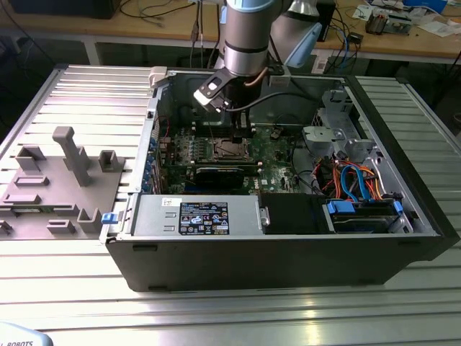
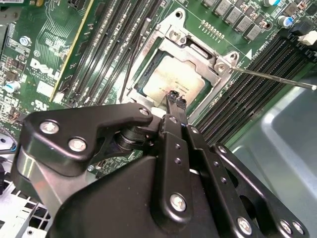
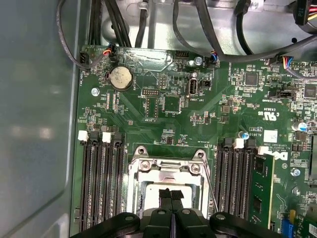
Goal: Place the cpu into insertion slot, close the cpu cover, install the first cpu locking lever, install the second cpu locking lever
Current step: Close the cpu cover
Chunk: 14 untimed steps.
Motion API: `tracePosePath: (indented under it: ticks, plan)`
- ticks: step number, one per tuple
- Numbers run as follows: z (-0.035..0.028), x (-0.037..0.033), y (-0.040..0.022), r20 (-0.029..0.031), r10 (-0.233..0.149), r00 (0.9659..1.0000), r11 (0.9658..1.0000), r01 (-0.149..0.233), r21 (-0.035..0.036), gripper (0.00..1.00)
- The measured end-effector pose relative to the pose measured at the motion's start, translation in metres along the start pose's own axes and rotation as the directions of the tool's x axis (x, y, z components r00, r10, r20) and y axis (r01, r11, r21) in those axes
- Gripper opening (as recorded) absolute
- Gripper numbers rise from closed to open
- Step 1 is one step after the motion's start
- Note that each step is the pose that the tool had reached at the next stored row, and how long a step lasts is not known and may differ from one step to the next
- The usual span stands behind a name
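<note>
The cpu (image 2: 166, 82) lies pale and silvery in the insertion slot (image 1: 232, 149) of the green motherboard. The cpu cover (image 2: 198, 53), a silvery frame with a window, lies flat around the chip's face. A thin metal locking lever (image 2: 272, 78) sticks out from the socket's corner over the black memory slots. My gripper (image 2: 176, 97) hovers just above the chip's edge, its black fingertips (image 3: 166, 194) pressed together with nothing seen between them. In the first wrist view the cover (image 3: 168, 168) and chip (image 3: 151, 191) sit right under the gripper (image 3: 171, 194).
The motherboard (image 1: 277, 155) lies inside an open grey computer case (image 1: 274, 252). Black memory slots (image 3: 101, 188) flank the socket on both sides. Cables (image 1: 353, 180) and a drive cage crowd the exterior view's right. A grey fixture block (image 1: 68, 155) stands on the table at the exterior view's left.
</note>
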<state>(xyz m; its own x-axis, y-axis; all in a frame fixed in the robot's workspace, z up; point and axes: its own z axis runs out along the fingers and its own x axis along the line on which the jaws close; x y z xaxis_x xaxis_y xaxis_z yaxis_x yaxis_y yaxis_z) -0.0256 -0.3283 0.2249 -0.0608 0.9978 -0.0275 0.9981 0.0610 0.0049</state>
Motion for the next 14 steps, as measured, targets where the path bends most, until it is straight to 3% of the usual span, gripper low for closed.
tracePosePath:
  ticks: [7, 14]
  plan:
    - [-0.0066, -0.0002, 0.0001, -0.0001, 0.000, 1.0000, 1.0000, 0.000, -0.0002, 0.11]
    - [-0.0188, -0.0005, 0.0001, -0.0001, 0.000, 1.0000, 1.0000, 0.000, -0.0002, 0.11]
